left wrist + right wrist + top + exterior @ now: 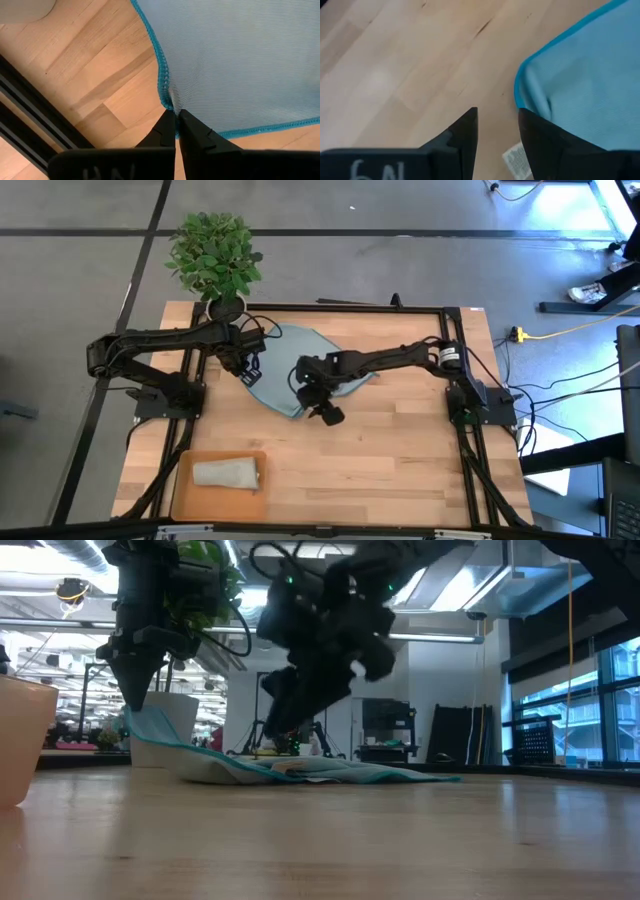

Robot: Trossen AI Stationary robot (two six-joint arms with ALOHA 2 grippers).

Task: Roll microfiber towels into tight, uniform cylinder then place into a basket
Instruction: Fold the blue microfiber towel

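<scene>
Towels: one roll (pixel 227 473) sits in your basket (pixel 180 485); blue towel (pixel 285 365) unrolled, left fingers (pixel 176 131) pinching its edge, right fingers (pixel 497 132) parted, empty

From my low view the right gripper (pixel 300 690) is a dark blur; beneath it, part of the blue towel (pixel 300 768) lies hidden.

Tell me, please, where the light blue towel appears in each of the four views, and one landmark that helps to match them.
High view: the light blue towel lies on the table's far middle, between both arms.
Low view: it lies flat at mid-picture, its left edge lifted.
Left wrist view: it fills the upper right; the shut left claw pinches its hem.
Right wrist view: it is at the right, beside the open right claw.
Shared landmark: the towel's darker teal hem.
</scene>
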